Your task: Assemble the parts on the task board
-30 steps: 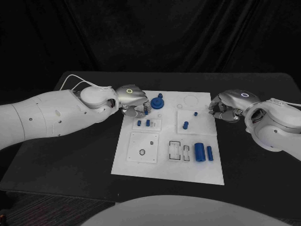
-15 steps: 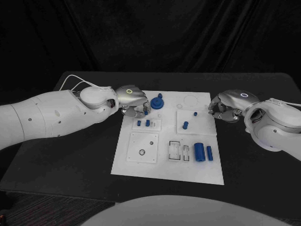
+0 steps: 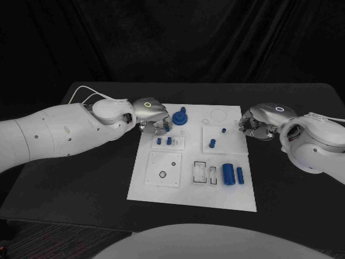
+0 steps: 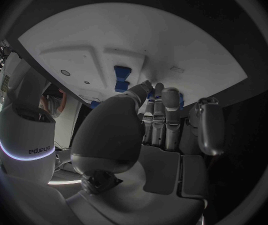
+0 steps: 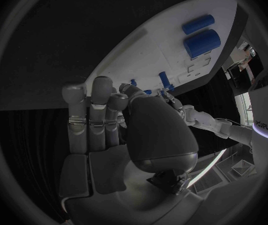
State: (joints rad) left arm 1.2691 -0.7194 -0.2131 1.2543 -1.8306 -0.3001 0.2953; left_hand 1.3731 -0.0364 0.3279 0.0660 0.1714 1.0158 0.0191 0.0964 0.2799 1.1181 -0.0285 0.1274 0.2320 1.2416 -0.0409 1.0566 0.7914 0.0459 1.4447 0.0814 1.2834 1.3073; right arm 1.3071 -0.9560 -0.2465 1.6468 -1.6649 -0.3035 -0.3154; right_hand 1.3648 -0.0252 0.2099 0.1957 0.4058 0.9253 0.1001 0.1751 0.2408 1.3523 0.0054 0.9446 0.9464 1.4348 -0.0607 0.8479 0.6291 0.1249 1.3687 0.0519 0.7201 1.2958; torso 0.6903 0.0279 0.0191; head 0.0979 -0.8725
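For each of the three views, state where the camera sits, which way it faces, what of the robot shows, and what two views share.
Head view: on the robot's head, looking down at the task board; left hand and right hand at its far corners.
Left wrist view: behind the left hand, facing the board.
Right wrist view: behind the right hand, facing the board.
Shared: two blue cylinders, head and right wrist views.

The only lettering that can be made out is a short dark word printed on the white robot body (image 4: 31, 150) beside the left hand (image 4: 153, 135), just above a glowing band; it appears upside down and is not clearly readable. A similar word sits on the white body (image 5: 266, 126) past the right hand (image 5: 128, 130), too small to read.
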